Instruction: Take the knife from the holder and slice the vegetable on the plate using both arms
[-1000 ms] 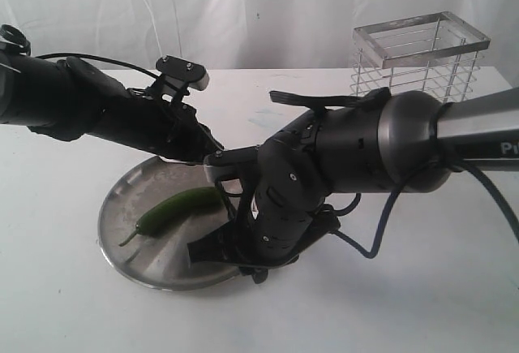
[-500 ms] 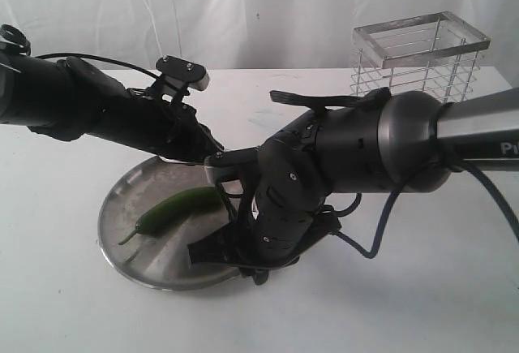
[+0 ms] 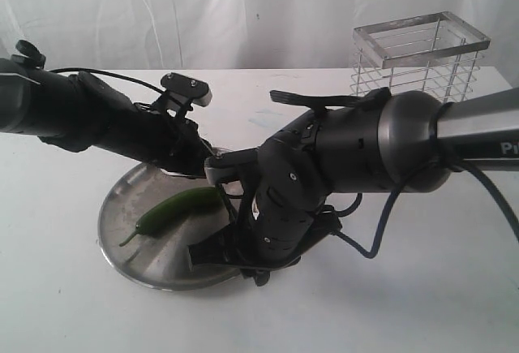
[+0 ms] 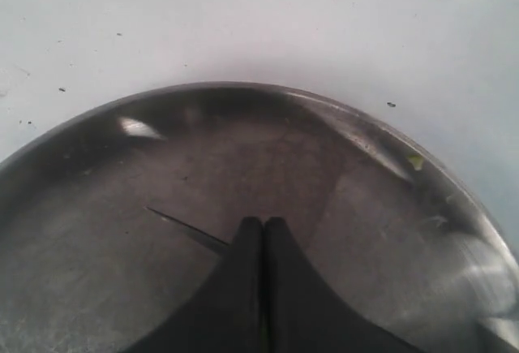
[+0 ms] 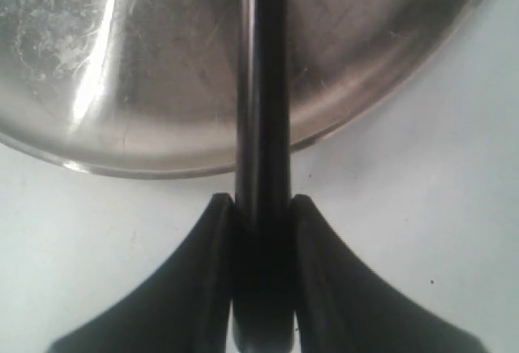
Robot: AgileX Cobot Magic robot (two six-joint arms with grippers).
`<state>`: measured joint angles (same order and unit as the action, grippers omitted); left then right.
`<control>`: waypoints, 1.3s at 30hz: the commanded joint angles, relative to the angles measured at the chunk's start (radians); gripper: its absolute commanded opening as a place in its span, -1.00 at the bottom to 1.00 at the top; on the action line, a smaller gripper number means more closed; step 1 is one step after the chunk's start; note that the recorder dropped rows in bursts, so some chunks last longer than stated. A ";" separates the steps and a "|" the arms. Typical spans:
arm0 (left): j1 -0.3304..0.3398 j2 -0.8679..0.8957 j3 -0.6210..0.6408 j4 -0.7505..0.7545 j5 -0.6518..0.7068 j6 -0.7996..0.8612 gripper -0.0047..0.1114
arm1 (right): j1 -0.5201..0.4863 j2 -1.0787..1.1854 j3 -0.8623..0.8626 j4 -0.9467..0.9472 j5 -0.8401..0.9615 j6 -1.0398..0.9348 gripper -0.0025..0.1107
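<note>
The green vegetable (image 3: 174, 208) lies in the round steel plate (image 3: 111, 211). My right gripper (image 5: 261, 200) is shut on the knife's black handle (image 5: 261, 85), which runs out over the plate (image 5: 162, 85); in the exterior view this gripper (image 3: 223, 253) hangs low at the plate's near edge. My left gripper (image 4: 263, 221) is shut with nothing between its fingers, and it hovers just over the plate's (image 4: 381, 231) bare inside, at the far rim (image 3: 203, 161). A thin dark point (image 4: 186, 226) shows beside its fingertips; whether it is the blade's tip I cannot tell.
The wire holder (image 3: 418, 57) stands at the back right on the white table (image 3: 422, 304), with nothing visible inside. The thick right arm (image 3: 365, 154) spans the middle and hides the plate's right part. A white curtain closes off the back.
The left arm has dropped a little towards the plate's far rim. The right arm, the knife and the vegetable have not moved.
</note>
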<state>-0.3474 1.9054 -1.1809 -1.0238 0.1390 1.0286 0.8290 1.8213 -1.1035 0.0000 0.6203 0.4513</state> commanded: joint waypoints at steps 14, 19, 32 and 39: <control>-0.003 0.091 0.005 -0.007 -0.014 0.009 -0.92 | 0.002 0.010 0.000 0.011 0.011 -0.027 -0.96; -0.003 0.095 0.005 -0.007 -0.014 0.022 -0.92 | 0.002 0.010 0.000 0.011 0.011 -0.028 -0.96; -0.003 0.095 0.005 0.009 0.018 0.022 -0.92 | 0.002 0.019 0.000 0.011 0.096 -0.089 -0.96; -0.003 0.095 0.005 0.011 0.018 0.022 -0.92 | 0.002 0.034 0.000 0.011 0.109 -0.100 -0.96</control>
<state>-0.3474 1.9895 -1.1827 -1.0244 0.1178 1.0470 0.8290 1.8515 -1.1035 0.0133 0.7077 0.3761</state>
